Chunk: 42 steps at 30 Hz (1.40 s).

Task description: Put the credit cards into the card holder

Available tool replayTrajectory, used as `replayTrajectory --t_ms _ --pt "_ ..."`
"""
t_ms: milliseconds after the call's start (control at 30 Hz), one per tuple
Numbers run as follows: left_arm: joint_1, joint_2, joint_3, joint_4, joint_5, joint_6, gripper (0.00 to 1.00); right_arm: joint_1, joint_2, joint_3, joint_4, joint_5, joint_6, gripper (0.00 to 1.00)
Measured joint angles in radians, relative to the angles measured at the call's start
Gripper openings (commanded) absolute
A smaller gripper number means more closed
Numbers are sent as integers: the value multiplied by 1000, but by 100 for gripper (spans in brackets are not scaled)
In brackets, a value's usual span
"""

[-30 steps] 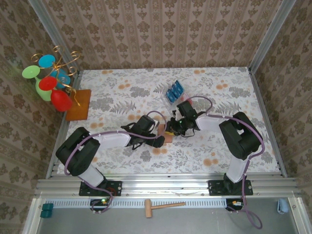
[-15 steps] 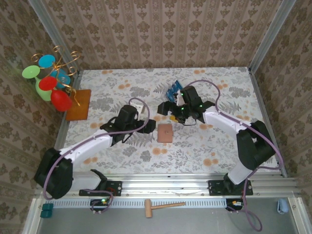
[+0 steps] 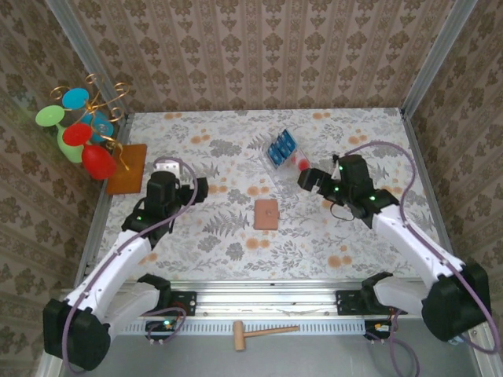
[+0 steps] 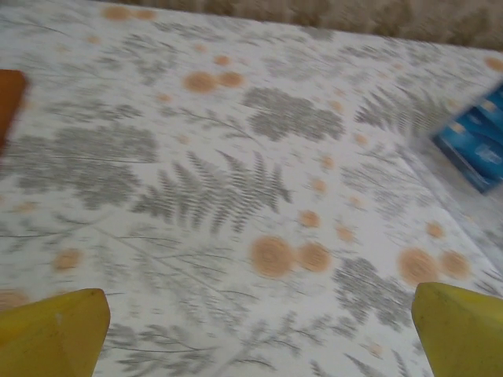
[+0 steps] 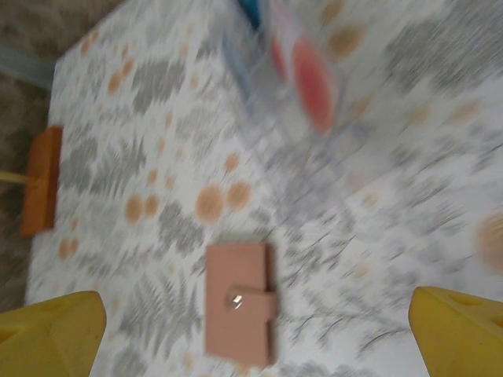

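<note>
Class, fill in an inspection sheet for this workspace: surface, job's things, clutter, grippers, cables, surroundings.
Surface: floral tablecloth, lying flat.
Job's things: card holder closed, mid-table; credit cards in the clear tray, farther back.
Clutter: orange-brown mat and coloured glasses on a gold stand, far left; wooden mallet on the front ledge.
Grippers: left gripper and right gripper both open, empty, clear of the holder.
Cables: purple cables run along both arms.
Surroundings: patterned walls, aluminium frame.
</note>
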Motion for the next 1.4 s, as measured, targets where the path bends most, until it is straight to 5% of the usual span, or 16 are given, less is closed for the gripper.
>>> replayTrajectory --t_ms 267,533,900,1233,1400 --pt "124 -63 -172 189 -148 156 100 -25 -157 -219 159 550 -173 100" --pt "271 41 -249 374 -212 292 100 -145 32 -270 332 774 -293 100" --pt "357 340 -314 710 -105 368 100 -182 151 -384 617 756 -425 100" --pt "339 533 -300 984 -8 371 100 -240 288 -480 1068 573 -552 100" --pt "331 632 -299 1083 40 385 100 -255 365 -497 1155 456 -584 100"
